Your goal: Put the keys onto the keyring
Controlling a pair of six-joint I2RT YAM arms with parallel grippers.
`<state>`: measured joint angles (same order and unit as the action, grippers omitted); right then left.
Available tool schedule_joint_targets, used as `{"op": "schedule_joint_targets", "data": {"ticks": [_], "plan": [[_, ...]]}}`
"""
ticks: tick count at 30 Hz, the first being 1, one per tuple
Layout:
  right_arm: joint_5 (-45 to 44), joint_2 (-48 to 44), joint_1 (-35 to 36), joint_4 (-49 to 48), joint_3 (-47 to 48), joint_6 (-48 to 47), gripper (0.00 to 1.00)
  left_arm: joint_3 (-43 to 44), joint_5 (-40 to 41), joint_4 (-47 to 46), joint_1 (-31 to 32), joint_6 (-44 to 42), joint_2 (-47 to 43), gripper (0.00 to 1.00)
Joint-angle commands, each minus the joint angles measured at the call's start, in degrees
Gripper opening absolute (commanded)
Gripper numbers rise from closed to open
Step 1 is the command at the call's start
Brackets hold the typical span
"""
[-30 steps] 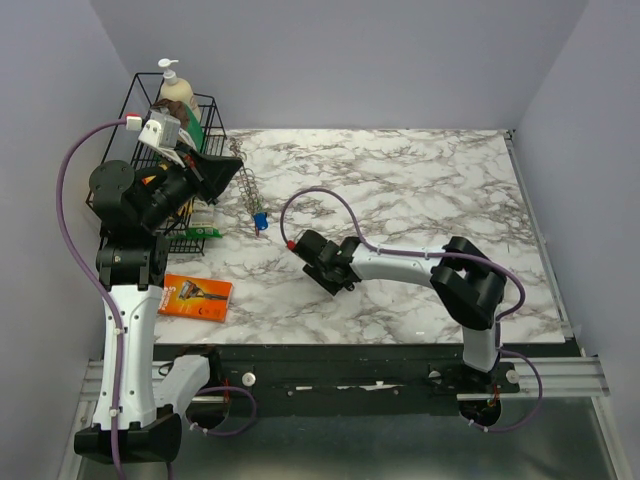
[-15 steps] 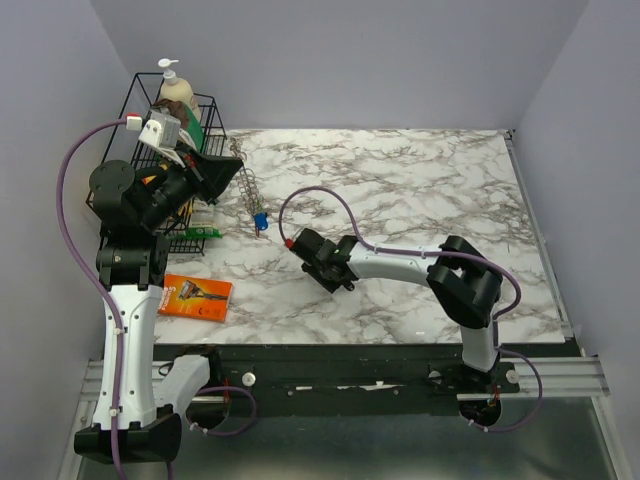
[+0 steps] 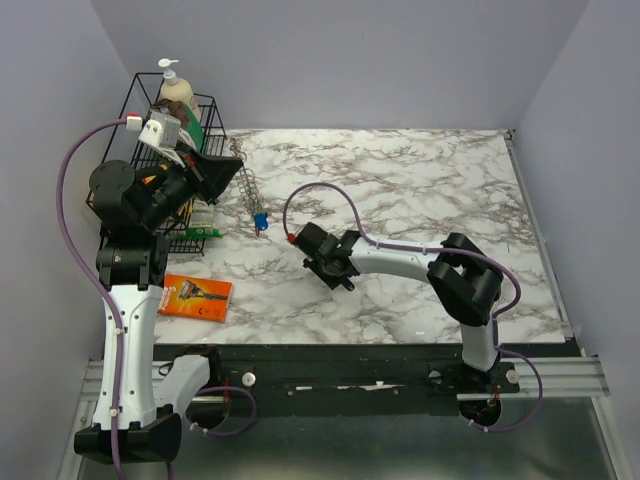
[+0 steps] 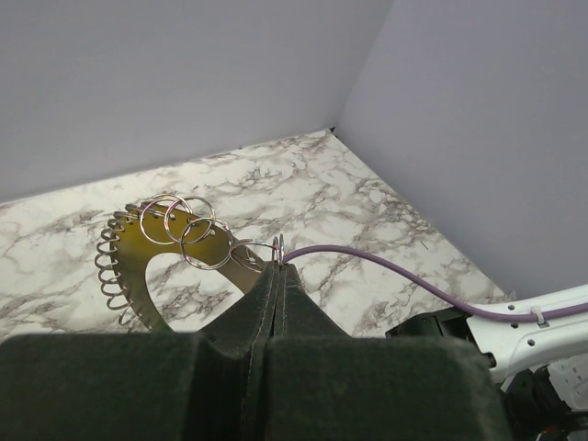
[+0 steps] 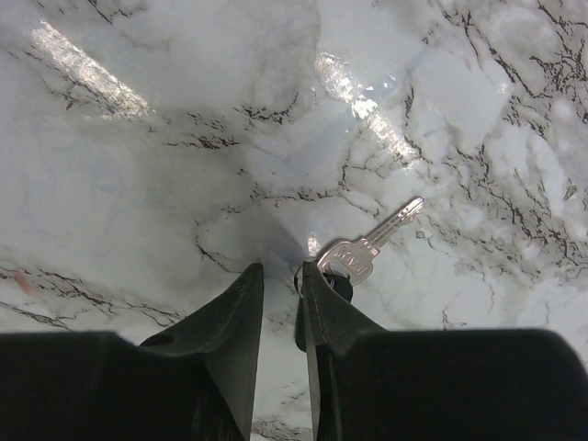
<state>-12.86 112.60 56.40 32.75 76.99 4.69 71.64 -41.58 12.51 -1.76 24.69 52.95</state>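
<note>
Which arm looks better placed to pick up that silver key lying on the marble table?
Right. The right hand hangs low over the table, the silver key lying just beside it. The left hand is raised well away, clamped shut on the keyring.

The keyring (image 4: 188, 241) is a short chain of linked silver split rings joined to a flat, curved olive-yellow piece edged with a row of small wire loops, and it is held up off the table, its last ring pinched at the closed tips of the left gripper (image 4: 278, 263). From above it hangs as a thin strand over the table's left rear part, with a blue-headed key (image 3: 260, 221) at its lower end. A plain silver key (image 5: 369, 247) lies flat on the marble, head just beside the right gripper (image 5: 283, 276).
</note>
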Motion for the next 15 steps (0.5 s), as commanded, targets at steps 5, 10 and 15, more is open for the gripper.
{"op": "schedule_joint_targets", "data": {"ticks": [5,10,15], "plan": [[3.19,-1.05,-0.68,0.47,-2.45,-1.52,0.38,0.44,-0.96,-2.67,-0.26,0.01,-1.00,0.00],[3.81,-7.47,-0.59,-3.82,-6.15,-2.49,0.52,0.08,-0.87,-3.11,-0.26,0.10,-1.01,0.00],[4.60,-12.22,-0.94,-6.91,-9.84,-2.93,0.62,-0.27,-0.87,-3.20,-0.26,0.19,-1.18,0.00]]}}
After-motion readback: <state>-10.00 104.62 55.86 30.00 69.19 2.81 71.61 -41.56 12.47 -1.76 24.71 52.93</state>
